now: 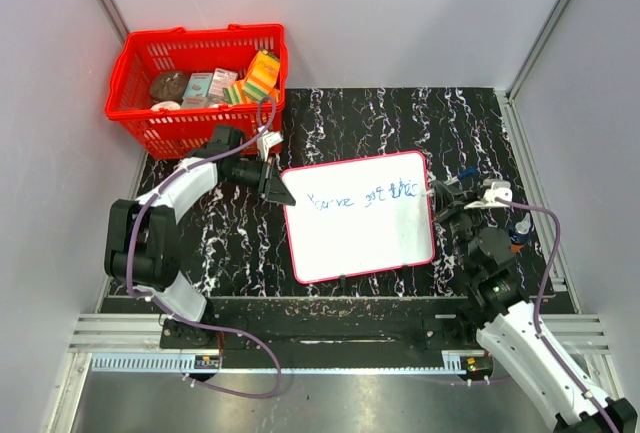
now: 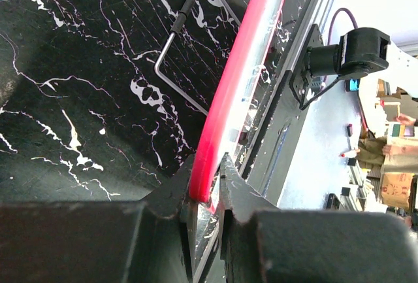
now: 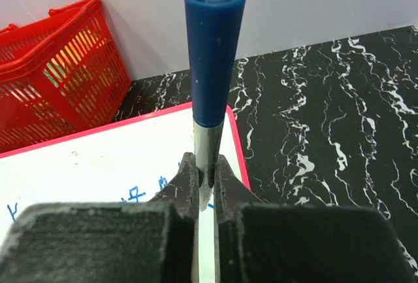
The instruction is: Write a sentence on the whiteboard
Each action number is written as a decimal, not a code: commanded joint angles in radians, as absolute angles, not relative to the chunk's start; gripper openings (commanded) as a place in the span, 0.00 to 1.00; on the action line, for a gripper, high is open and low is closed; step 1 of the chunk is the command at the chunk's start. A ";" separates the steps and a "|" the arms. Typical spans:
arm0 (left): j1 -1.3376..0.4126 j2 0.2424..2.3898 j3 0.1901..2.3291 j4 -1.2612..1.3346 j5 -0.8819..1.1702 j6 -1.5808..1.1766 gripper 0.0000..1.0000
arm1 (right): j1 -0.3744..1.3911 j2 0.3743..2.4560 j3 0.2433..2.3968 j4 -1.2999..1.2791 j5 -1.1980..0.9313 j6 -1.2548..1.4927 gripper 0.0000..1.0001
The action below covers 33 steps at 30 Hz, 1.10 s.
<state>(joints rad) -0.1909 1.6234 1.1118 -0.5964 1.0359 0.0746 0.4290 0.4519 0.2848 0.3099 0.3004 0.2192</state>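
Red basket (image 1: pixel 165 133) at far left — coloured packets (image 1: pixel 215 85) inside; black white-veined table (image 1: pixel 380 123).

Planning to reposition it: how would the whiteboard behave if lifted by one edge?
Probably stiff: the whiteboard looks flat and unbent with the left tool pinching only its red frame. Likely light, since its edge looks thin. The smooth frame might slip or pivot in that narrow grip.

marker (image 3: pixel 213 54) in end effector (image 3: pixel 206 175), upright — whiteboard (image 3: pixel 98 159) beyond

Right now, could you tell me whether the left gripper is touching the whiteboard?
Touching. The left wrist view shows the left gripper pinching the whiteboard by its red frame, both jaws pressed against it.
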 commanded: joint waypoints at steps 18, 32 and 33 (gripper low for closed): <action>-0.215 1.554 1.100 -0.448 0.744 0.166 0.61 | 0.423 0.249 0.339 0.008 0.408 0.253 0.00; -0.198 1.362 1.157 -0.428 0.625 0.043 0.99 | 0.423 0.244 0.379 -0.067 0.463 0.262 0.00; -0.190 1.352 1.167 -0.428 0.611 0.019 0.99 | 0.423 0.245 0.382 -0.071 0.474 0.262 0.00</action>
